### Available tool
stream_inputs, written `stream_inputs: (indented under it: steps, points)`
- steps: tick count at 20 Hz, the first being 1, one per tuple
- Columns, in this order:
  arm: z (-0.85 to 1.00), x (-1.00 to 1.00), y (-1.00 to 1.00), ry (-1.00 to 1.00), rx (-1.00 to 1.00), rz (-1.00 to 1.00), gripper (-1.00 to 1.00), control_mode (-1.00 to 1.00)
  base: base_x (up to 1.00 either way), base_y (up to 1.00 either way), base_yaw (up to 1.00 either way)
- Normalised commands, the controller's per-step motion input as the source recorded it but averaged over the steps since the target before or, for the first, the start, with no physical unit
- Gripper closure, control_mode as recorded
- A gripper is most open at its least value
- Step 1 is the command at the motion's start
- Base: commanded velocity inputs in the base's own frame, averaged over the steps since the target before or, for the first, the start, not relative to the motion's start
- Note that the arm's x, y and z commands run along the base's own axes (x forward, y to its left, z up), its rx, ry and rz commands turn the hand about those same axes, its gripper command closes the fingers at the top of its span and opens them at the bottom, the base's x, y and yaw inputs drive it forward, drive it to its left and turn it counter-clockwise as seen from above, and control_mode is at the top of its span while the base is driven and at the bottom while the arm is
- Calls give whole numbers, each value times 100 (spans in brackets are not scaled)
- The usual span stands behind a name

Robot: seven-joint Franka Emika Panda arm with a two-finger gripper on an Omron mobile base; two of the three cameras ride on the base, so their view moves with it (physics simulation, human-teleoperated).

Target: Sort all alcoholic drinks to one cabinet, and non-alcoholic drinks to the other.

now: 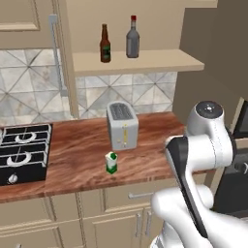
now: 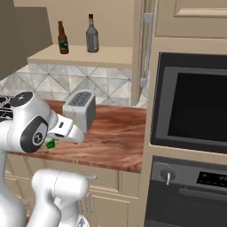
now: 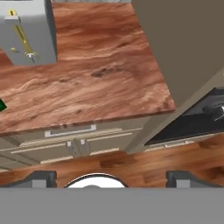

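- Open light-tan wooden wall cabinet (image 1: 145, 62): on its flat shelf stand a slim dark-brown beer bottle with a green label (image 1: 105, 44) and a wider grey glass bottle with a red cap (image 1: 132, 38), both upright, just beside each other, the beer bottle nearer the shelf's left end.
- The cabinet's panelled door (image 1: 62, 53) stands swung open at the left, edge-on in the left base view, with its vertical grey bar handle (image 1: 54, 48).
- Small green-and-white carton with a peaked top (image 1: 111, 162) stands upright on the reddish wood-grain counter (image 1: 72, 160), near its front edge, just in front of the silver toaster (image 1: 122, 125), not touching it.
- Black stove top (image 1: 22, 150) sits at the counter's left end; a dark built-in oven (image 2: 195, 106) stands past the right end.
- White arm is folded low in front of the counter's right part; the two-finger gripper (image 3: 109, 177) points down at the counter's front right corner and the drawers below, fingers (image 3: 41, 178) spread wide, grasping nothing.
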Motion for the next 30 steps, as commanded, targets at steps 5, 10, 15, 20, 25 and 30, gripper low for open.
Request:
stream_inputs:
  steps: [5,10,15,20,25,30]
  points:
    - [0,0,0,0,0,0,-100,100,49,0,0]
    - [0,0,0,0,0,0,-100,100,26,0,0]
    - [-29,-1,4,4,7,15,-100,-100,0,0,3]
    - [-53,-2,32,13,6,39,-100,-100,0,0,0]
    - [-50,1,69,17,0,29,-100,-100,0,0,0]
    - [-24,5,72,19,0,20,-100,-100,0,0,0]
